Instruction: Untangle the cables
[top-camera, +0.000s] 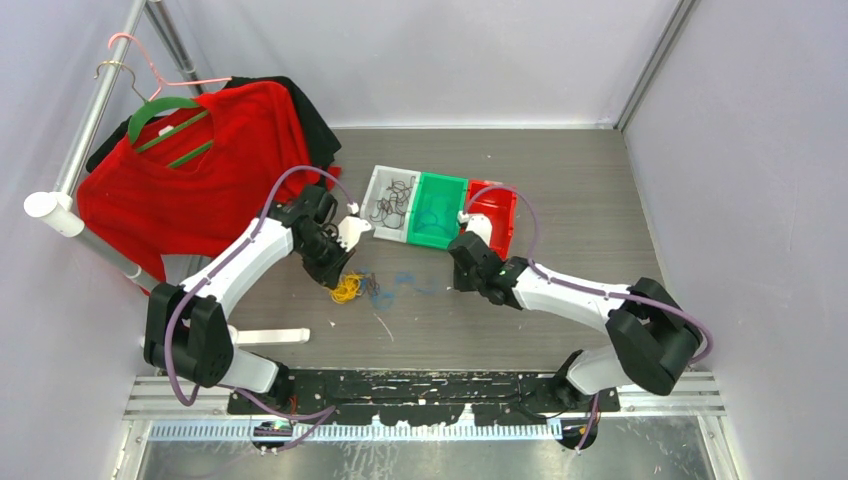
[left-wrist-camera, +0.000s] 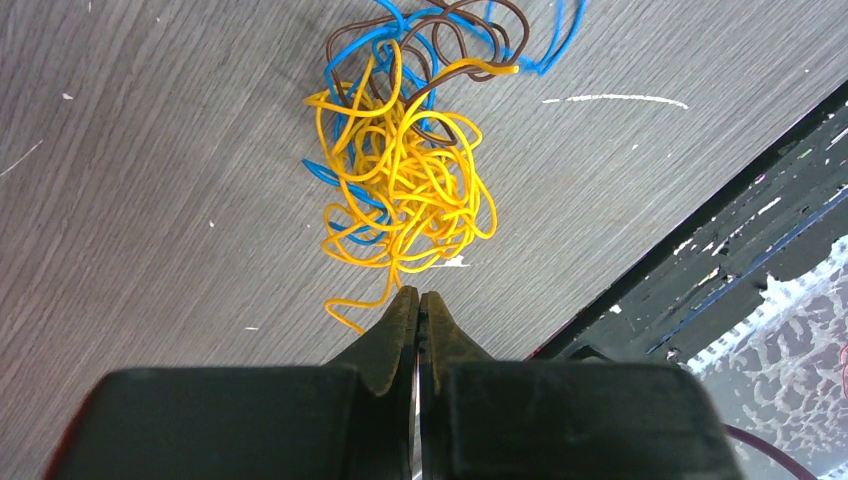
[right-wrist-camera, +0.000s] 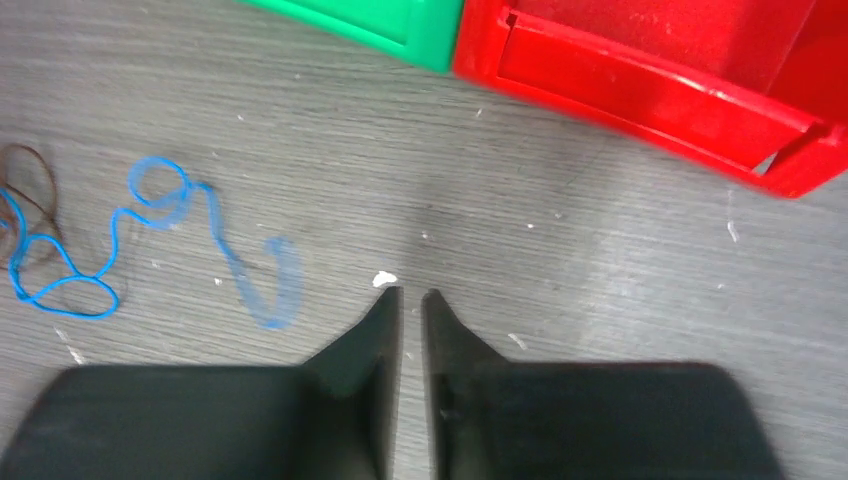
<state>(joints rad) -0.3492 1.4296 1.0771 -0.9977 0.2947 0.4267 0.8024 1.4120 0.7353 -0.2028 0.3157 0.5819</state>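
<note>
The cables (left-wrist-camera: 405, 190) lie tangled on the bench (left-wrist-camera: 150, 200) just ahead of the left tool (left-wrist-camera: 418, 296), pressed together at a yellow loop's edge. The right tool (right-wrist-camera: 411, 292), slightly open and empty, is farther, with a loose blue strand (right-wrist-camera: 245, 275) ahead-left.

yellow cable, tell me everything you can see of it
The yellow cable is thin, glossy, plastic-looking cord bunched into a loose heap of loops, lying on the grey wood-grain table. One cut end pokes out on its far side. A blue cable and a brown cable thread through its far part. The left gripper, shut, sits at its near edge; whether it pinches a strand is unclear.
</note>
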